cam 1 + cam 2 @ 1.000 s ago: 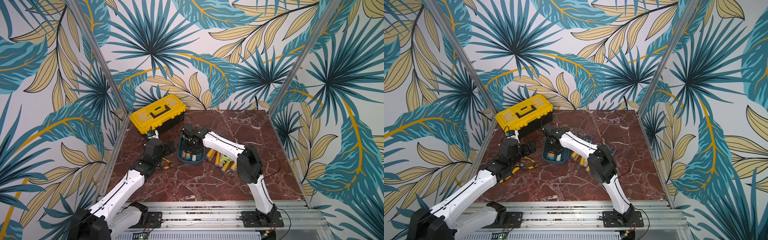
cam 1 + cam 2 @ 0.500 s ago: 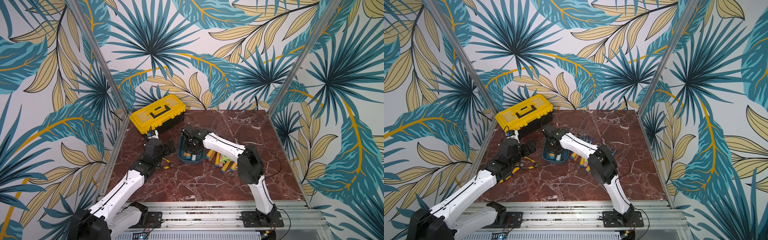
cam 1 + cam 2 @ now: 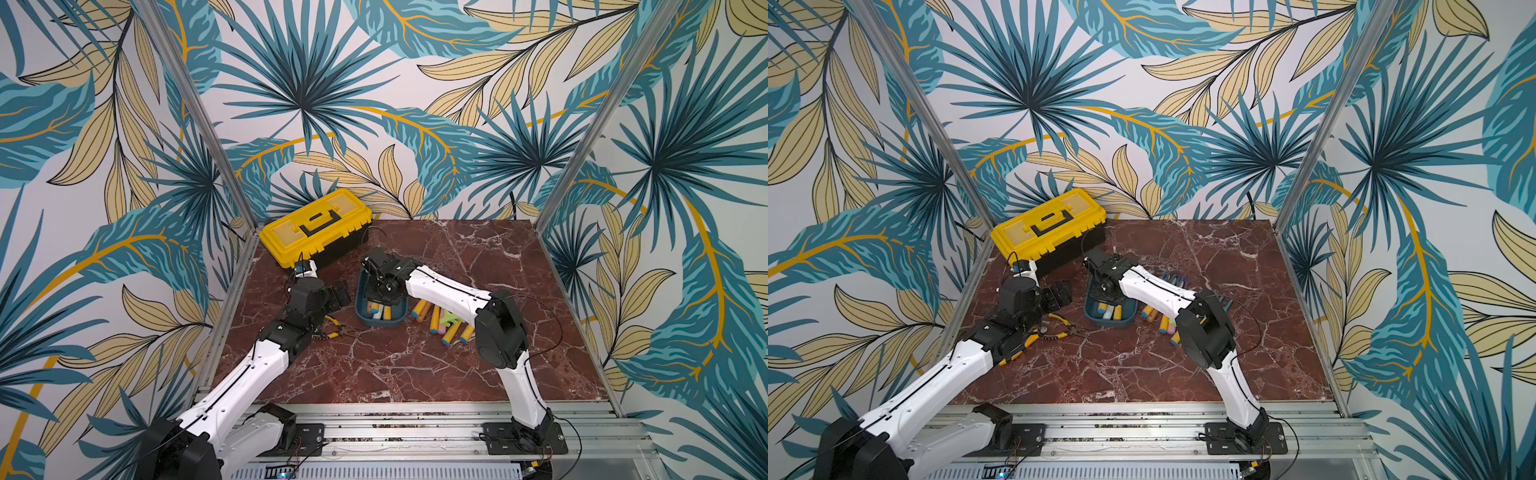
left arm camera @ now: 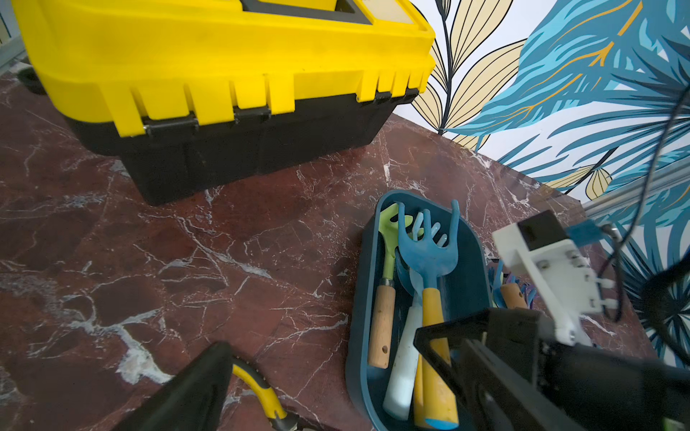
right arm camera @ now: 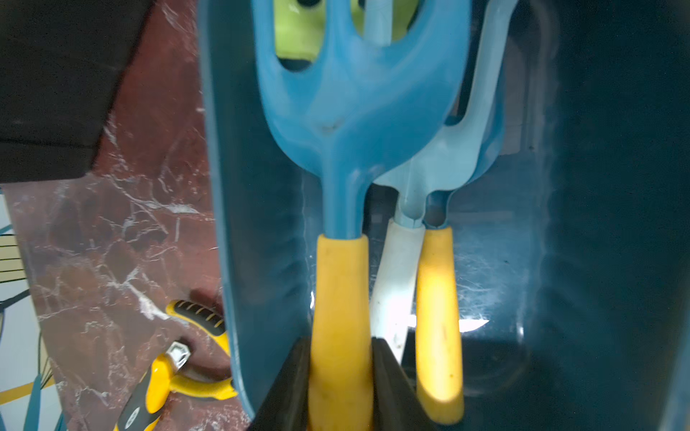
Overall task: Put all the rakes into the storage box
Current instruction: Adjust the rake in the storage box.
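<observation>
With the rake down in the storage box, the right gripper's fingers appear clamped on its yellow handle, release likely due next, while the left gripper's fingers gape.

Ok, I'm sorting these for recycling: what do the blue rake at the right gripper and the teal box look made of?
The rake head: moulded blue plastic, smooth with a soft sheen, prongs and neck in one piece. Its yellow handle: matte, either plastic or a rubbery grip; the look leaves that open. The storage box: dark teal plastic, semi-gloss, with fine scuffs catching light on its floor.
</observation>
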